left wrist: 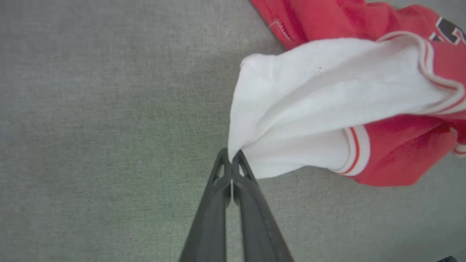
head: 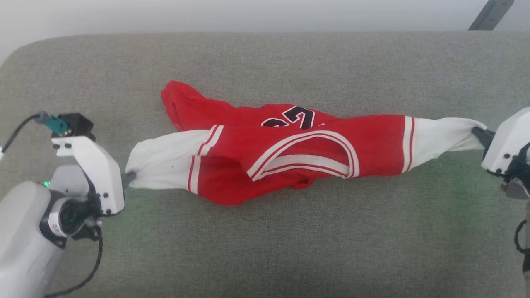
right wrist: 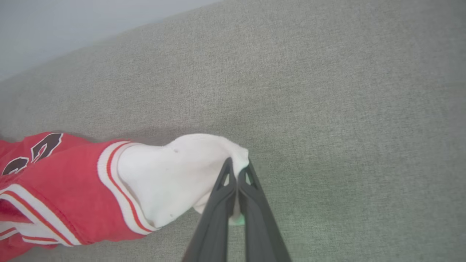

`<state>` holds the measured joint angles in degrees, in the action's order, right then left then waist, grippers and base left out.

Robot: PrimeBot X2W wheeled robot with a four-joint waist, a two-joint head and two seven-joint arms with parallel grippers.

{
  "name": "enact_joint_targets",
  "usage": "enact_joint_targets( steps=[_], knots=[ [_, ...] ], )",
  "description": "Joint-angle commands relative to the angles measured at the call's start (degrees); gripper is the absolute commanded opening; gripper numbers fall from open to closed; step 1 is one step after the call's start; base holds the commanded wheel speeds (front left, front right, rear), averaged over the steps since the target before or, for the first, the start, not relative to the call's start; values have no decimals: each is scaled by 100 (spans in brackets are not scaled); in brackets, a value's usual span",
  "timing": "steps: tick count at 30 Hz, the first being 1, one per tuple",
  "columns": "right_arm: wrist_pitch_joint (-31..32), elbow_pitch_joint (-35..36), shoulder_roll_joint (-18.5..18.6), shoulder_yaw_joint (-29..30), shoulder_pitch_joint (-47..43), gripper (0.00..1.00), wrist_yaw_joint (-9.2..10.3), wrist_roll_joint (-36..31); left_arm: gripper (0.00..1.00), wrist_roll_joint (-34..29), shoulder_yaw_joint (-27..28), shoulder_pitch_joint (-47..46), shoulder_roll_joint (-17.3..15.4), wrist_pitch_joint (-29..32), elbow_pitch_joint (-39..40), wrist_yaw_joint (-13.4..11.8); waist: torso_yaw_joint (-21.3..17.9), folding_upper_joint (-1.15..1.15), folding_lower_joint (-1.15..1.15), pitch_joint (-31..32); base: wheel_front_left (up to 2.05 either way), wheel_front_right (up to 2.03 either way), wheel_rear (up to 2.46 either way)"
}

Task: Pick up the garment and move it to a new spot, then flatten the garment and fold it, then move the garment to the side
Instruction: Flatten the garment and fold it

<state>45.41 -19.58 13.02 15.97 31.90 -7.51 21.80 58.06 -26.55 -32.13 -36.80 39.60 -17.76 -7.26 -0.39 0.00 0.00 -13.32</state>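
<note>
The red basketball jersey (head: 290, 157) is lying bunched on the grey upholstered surface (head: 265, 256), stretching straight from one arm to the other, so its long axis is running along the line between the left jaws and the right jaws. Both pairs are pressing together on cloth: the left jaws are clamping the left white panel (left wrist: 291, 109), the right jaws the right white panel (right wrist: 174, 174). Neither arm is nearer, as each is holding its own end. The head view is showing the twisted, folded-over middle, which the flattening will likely have to pull out. The wrist views are showing the bite instead: only a thin corner at the left fingertips (left wrist: 222, 163), but cloth reaching deeper between the right fingers (right wrist: 218, 203)
</note>
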Motion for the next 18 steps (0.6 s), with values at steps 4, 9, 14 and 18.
enact_joint_targets(
  steps=[4, 9, 14, 18],
  knots=[
    [48, -17, 40, -110, -154, 0, 4, 101, 0, 65, -11, 152, 66, -170, -356, 108, -29, 0, 0, -59, 0, 0, 0],
    [44, 26, 66, -213, -242, 0, 4, 216, 48, 44, 0, 117, 120, -320, -645, 207, -47, 0, 0, -103, 0, 0, 0],
    [39, 102, 79, -308, -350, 0, 4, 388, 100, 39, 51, -99, 131, -375, -800, 192, -52, 0, 0, -100, 0, 0, 0],
    [-38, 152, 89, -409, -468, 0, 4, 468, 100, -65, -35, -310, 64, -201, -577, 148, -43, 0, 0, -53, 0, 0, 0]
  ],
)
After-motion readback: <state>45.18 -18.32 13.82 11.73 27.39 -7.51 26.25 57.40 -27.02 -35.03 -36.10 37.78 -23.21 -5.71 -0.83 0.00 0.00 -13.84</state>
